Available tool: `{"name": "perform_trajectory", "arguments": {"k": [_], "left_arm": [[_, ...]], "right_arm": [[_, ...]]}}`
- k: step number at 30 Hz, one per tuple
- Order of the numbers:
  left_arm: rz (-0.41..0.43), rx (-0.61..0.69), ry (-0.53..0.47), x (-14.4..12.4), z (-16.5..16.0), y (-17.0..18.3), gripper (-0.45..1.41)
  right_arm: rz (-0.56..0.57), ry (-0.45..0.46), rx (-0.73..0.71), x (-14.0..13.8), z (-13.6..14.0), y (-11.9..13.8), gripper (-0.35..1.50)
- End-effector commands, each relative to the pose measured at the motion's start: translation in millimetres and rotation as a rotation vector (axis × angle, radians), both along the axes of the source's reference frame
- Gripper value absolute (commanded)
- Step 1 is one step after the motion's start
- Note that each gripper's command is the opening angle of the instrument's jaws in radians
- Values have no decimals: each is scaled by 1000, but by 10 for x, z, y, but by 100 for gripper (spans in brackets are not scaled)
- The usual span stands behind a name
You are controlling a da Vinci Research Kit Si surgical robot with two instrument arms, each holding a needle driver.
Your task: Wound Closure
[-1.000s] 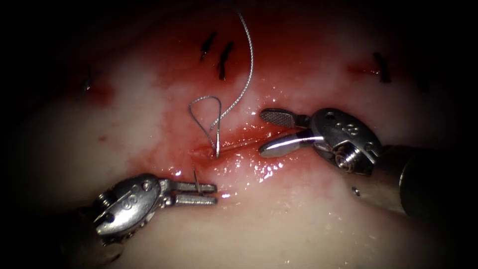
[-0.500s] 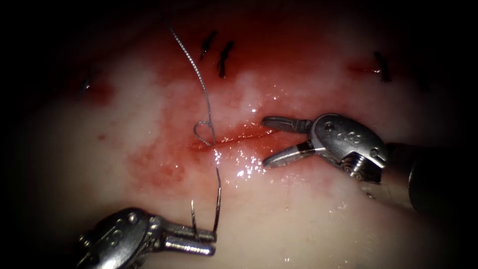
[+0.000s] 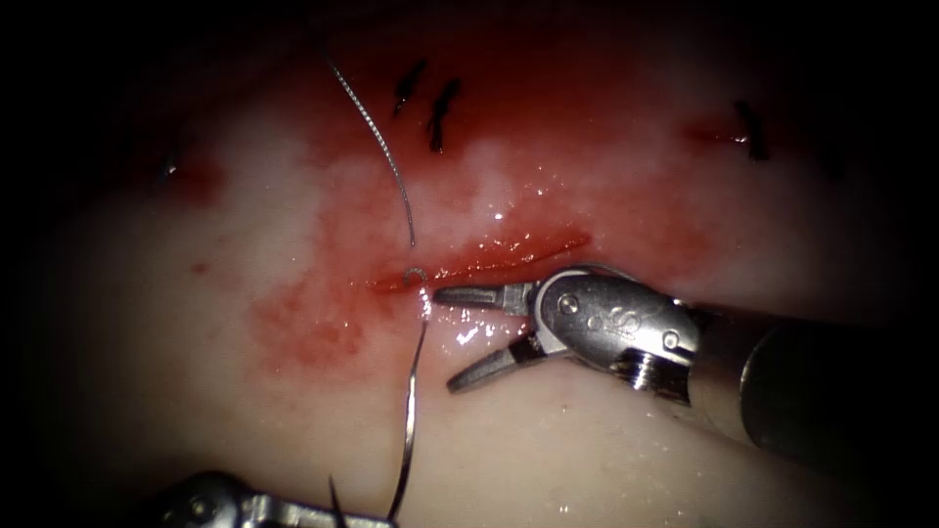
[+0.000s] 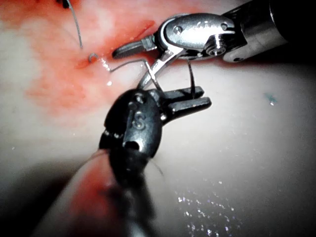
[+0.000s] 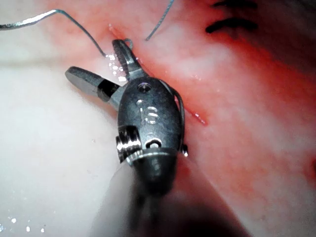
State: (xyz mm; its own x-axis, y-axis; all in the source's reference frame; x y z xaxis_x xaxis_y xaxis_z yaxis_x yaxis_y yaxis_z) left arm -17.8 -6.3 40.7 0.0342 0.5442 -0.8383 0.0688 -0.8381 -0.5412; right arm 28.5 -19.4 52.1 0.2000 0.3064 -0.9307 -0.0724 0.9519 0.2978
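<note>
Endoscope view: the needle is gripped by the left tool (image 3: pixel 293 510) at seven o'clock; the right tool (image 3: pixel 452 337) is spread empty beside the cut (image 3: pixel 489 262).

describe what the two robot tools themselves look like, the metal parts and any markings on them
Both are shiny silver metal on dark shafts. The right pincer has two slim tapered jaws hinged on a rounded, teardrop-shaped wrist piece with round pins, a threaded screw-like part and a stamped mark too small to read. The left pincer has flat, blocky, straight jaws on a similar rounded wrist piece, also stamped.
</note>
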Motion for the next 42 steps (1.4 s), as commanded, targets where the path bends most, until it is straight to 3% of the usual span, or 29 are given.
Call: {"name": "perform_trajectory", "arguments": {"k": [1,11,16,21,29,31,35,42], "left_arm": [[-4,-11,1,-5,3,-2,-45],[-32,-95,10,5,-41,-2,-45],[-42,-138,19,9,-67,-4,-45],[-63,-169,22,16,-88,-3,-45],[-95,-206,33,27,-120,-3,-45],[-97,-205,39,29,-122,-4,-45],[-115,-205,71,33,-123,-7,-45],[-127,-206,97,36,-122,-9,-45]], "right_arm": [[3,-6,-15,13,7,0,125],[-2,-45,-50,25,24,-5,123],[-60,-130,-52,28,49,-16,96],[-59,-201,-30,20,69,-21,93],[-71,-233,-12,13,68,-22,56],[-64,-223,-7,14,62,-21,56],[-33,-187,9,14,46,-16,91],[-30,-175,10,15,28,-13,79]]}}
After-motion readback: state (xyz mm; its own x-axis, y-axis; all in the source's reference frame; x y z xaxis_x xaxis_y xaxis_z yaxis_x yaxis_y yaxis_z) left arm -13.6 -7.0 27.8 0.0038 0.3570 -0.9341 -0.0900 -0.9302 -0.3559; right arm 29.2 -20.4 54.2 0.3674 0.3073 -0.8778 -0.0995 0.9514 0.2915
